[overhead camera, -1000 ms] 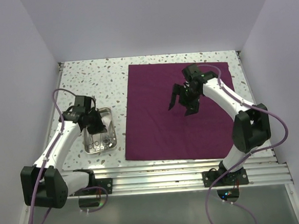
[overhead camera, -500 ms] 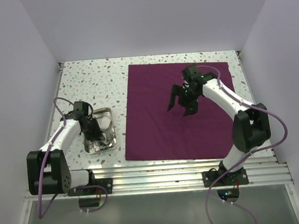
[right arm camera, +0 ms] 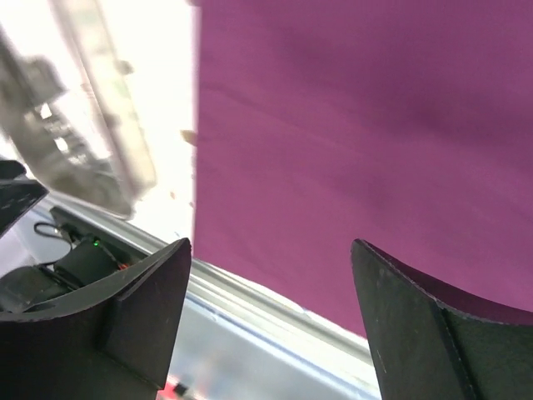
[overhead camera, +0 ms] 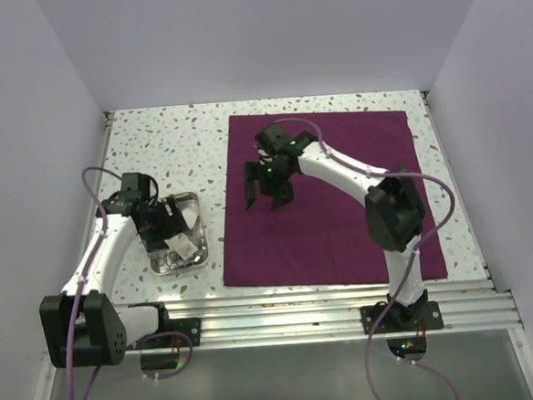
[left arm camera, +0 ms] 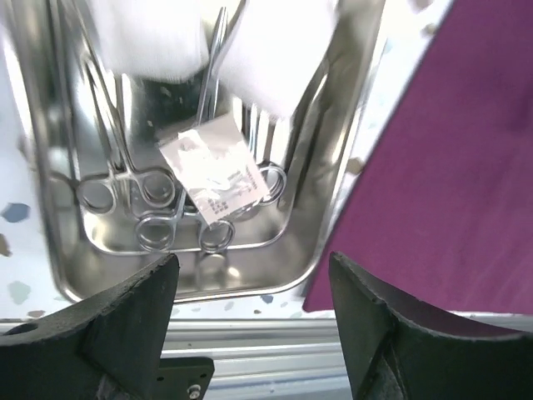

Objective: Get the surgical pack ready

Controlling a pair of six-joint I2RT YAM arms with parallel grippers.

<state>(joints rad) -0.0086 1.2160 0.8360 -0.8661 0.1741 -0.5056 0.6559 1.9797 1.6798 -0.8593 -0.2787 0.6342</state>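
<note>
Since a second ago, your right arm has swung across from the middle of the cloth (overhead camera: pixel 342 231) to its left part. The right tool (overhead camera: pixel 266 189) now hangs above the fabric with its jaws wide and nothing between them. Your left tool (overhead camera: pixel 166 223) was above the tray (overhead camera: pixel 193 201) and is still over it, jaws spread wide and empty. The cloth lies flat and unfolded on the surface (overhead camera: pixel 171 143). The tray sits on the bare surface just beside the cloth's left edge, not on it. It holds the instruments (left arm camera: pixel 125 187), the gauze squares (left arm camera: pixel 150 33) and a small white paper packet (left arm camera: pixel 216 171) resting on the finger rings. By my reading you are in the loading step, with nothing yet placed on the cloth. Next you need a firm hold, either on the tray's rim or on one instrument at its rings. The steel is thin and slick and the packet lies loose on top, so close squarely and lift slowly before carrying across to the cloth.
</note>
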